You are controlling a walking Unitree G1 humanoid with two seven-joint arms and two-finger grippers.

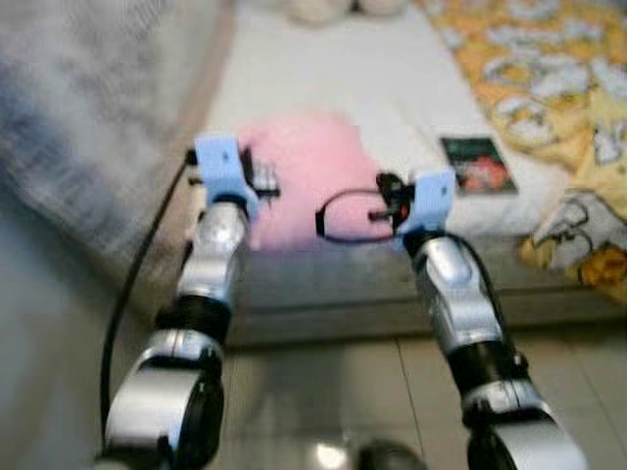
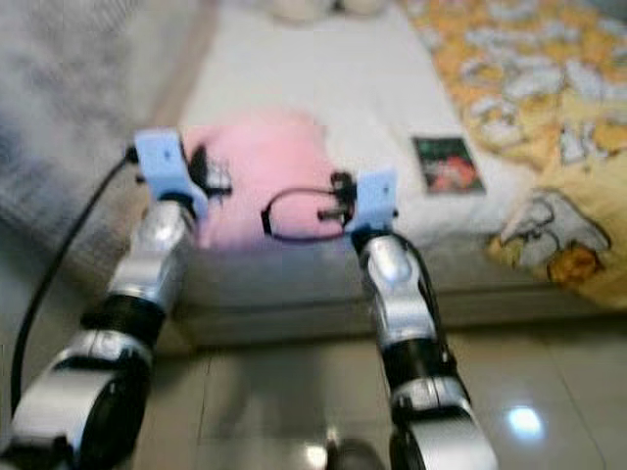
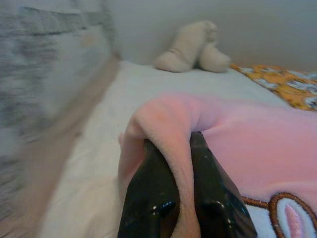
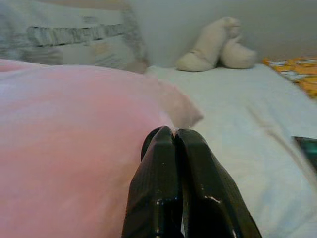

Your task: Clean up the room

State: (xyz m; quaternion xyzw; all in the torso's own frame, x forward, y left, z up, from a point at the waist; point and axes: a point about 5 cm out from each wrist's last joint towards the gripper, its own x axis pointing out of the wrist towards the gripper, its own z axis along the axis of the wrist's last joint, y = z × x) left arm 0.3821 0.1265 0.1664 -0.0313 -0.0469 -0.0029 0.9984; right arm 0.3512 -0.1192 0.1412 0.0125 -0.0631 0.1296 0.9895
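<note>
A pink fleece cloth with an embroidered patch is held up over the near edge of the white mattress. My left gripper is at its left side, and in the left wrist view the gripper is shut on a fold of the pink cloth. At the cloth's right edge is my right gripper. In the right wrist view that gripper is shut, with the pink cloth bunched right at its tips.
A small dark book lies on the mattress right of the cloth. A yellow patterned blanket covers the bed's right side. A beige plush toy sits at the far end. Grey bedding is at left, and tiled floor lies below.
</note>
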